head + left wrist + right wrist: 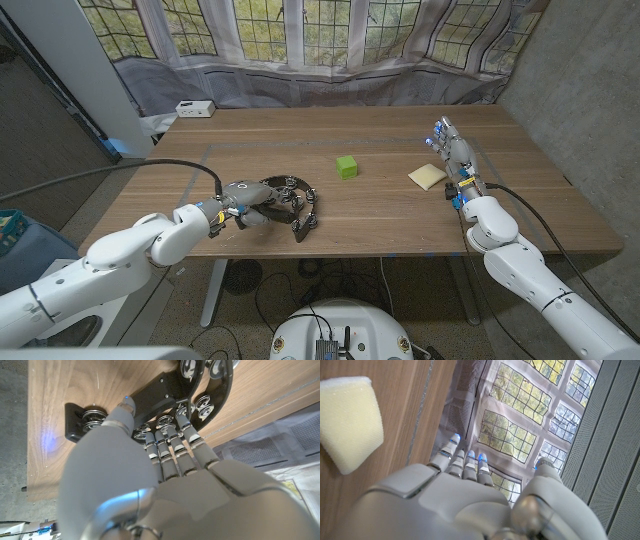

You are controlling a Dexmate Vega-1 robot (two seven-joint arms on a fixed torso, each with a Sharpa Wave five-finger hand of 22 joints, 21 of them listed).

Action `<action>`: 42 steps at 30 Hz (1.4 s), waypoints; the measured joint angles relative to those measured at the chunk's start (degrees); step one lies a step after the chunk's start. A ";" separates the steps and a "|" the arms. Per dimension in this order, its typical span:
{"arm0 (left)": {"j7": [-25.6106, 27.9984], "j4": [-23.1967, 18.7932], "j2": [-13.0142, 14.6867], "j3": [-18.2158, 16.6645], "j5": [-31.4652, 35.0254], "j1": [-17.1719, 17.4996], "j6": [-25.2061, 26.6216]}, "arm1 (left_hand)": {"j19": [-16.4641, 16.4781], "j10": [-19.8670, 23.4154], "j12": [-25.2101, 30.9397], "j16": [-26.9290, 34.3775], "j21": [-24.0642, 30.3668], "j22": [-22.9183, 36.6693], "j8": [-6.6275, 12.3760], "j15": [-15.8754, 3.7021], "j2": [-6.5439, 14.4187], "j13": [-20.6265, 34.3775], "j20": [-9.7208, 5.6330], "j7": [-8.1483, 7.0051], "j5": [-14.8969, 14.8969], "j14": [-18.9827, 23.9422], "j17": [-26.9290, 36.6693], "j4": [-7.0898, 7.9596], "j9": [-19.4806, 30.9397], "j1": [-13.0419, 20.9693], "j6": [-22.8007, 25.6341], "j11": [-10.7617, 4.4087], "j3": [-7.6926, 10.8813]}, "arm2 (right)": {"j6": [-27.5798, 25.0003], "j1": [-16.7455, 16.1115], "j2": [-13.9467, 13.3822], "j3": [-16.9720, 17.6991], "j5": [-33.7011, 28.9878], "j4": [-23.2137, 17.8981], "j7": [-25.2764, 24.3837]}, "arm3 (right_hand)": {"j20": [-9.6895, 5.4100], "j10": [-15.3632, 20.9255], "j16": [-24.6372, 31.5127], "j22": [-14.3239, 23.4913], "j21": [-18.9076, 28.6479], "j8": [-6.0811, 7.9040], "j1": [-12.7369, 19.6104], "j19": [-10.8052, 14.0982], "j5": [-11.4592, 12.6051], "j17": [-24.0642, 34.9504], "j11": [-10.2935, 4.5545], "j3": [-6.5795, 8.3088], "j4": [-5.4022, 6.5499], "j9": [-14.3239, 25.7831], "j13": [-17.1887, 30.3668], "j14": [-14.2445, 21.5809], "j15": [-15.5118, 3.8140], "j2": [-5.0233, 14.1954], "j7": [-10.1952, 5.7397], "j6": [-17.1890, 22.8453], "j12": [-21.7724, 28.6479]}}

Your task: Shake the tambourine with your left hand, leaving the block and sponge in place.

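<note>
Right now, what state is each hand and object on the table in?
Left hand: fingers reach onto the tambourine's frame, grip unclear.
Tambourine: on the table.
Green block: on the table, untouched.
Sponge: lying flat, untouched.
Right hand: open, beside the sponge.

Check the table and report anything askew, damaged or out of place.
Nothing stands out. The black tambourine lies on the table under the left hand, whose fingers reach onto its frame. The green block and yellow sponge sit apart, undisturbed, the sponge beside the right hand.
</note>
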 measured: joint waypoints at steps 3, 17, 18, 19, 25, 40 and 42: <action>0.85 0.00 0.00 0.00 -0.15 0.00 0.01 | 0.19 0.36 0.00 0.43 0.00 0.00 0.07 0.15 0.38 0.00 0.19 0.10 0.00 0.26 0.00 0.15 0.00 0.38 0.71 0.07 -0.15 | 0.00 0.08 -0.02 -0.04 0.00 0.02 0.00 | 0.00 0.00 0.00 0.00 0.00 0.00 0.00 0.00 0.00 0.00 0.00 0.00 0.00 0.00 0.00 0.00 0.00 0.00 0.00 0.00 0.00; 2.32 3.12 0.25 6.92 -1.21 -4.39 0.05 | 1.04 2.25 0.33 0.43 0.00 0.14 0.44 0.02 0.85 -0.01 -0.05 0.31 0.00 1.61 0.00 0.15 0.00 1.59 2.35 0.20 -0.15 | -0.16 0.41 -0.08 -0.13 0.13 0.33 0.21 | 0.31 0.00 0.00 0.00 0.00 0.00 0.00 0.31 0.00 0.00 0.00 -0.24 -0.24 0.00 0.00 0.00 0.00 0.00 0.00 0.00 0.00; 2.17 3.23 0.25 7.43 -1.20 -4.87 0.15 | 1.04 2.25 0.33 0.43 0.00 0.14 0.44 0.02 1.22 -0.01 -0.05 0.31 0.00 1.61 0.00 0.15 0.00 1.96 2.35 0.20 -0.15 | -0.19 0.42 -0.08 -0.13 0.14 0.35 0.22 | 0.31 0.00 0.00 0.00 0.00 0.00 0.00 0.31 0.00 0.00 0.00 -0.24 -0.24 0.00 0.00 0.00 0.00 0.00 0.00 0.00 0.00; 1.94 3.23 0.25 7.43 -1.18 -4.87 0.37 | 1.04 2.25 0.33 0.43 0.00 0.14 0.44 0.02 1.22 -0.01 -0.05 0.31 0.00 1.61 0.00 0.15 0.00 1.96 2.35 0.20 -0.15 | -0.19 0.44 -0.08 -0.13 0.14 0.38 0.22 | 0.31 0.00 0.00 0.00 0.00 0.00 0.00 0.31 0.00 0.00 0.00 -0.24 -0.24 0.00 0.00 0.00 0.00 0.00 0.00 0.00 0.00; 1.33 3.79 0.26 9.84 -1.13 -6.81 0.75 | 1.29 2.58 0.33 0.43 0.00 0.14 0.44 -0.07 1.29 -0.01 0.19 0.21 0.00 2.14 -0.01 0.15 -0.01 2.49 3.26 -0.13 -0.15 | -0.28 0.58 -0.07 -0.16 0.33 0.61 0.29 | 0.31 0.00 0.00 0.00 0.01 0.00 0.00 0.31 0.00 0.00 0.00 -0.24 -0.24 0.00 0.00 -0.01 -0.01 0.00 0.00 0.00 -0.49; 0.81 5.23 -0.38 13.33 -2.33 -9.74 0.87 | 2.60 4.13 0.55 0.88 0.43 0.14 0.44 -0.38 2.68 -0.01 -0.01 0.72 0.01 3.47 0.28 0.15 -0.01 5.08 4.60 0.68 -0.14 | -0.01 0.88 0.30 -0.32 0.63 1.62 0.59 | 0.31 0.63 0.00 0.00 0.01 0.00 0.00 0.31 0.00 0.00 0.00 -0.13 -0.34 0.00 0.00 0.20 -0.21 0.00 0.00 0.00 -0.49; 0.80 5.43 -0.51 13.66 -2.47 -10.07 0.87 | 3.42 4.36 0.55 0.88 0.75 0.08 0.44 -0.30 2.84 -0.01 0.10 1.05 0.01 4.20 0.28 0.10 -0.01 5.81 4.94 0.87 -0.09 | 0.04 0.88 0.35 -0.33 0.71 1.72 0.61 | 0.31 0.63 0.00 0.00 0.01 0.00 0.00 0.31 0.00 0.00 0.00 0.01 -0.49 0.00 0.00 0.20 -0.21 0.00 0.00 -0.01 -0.49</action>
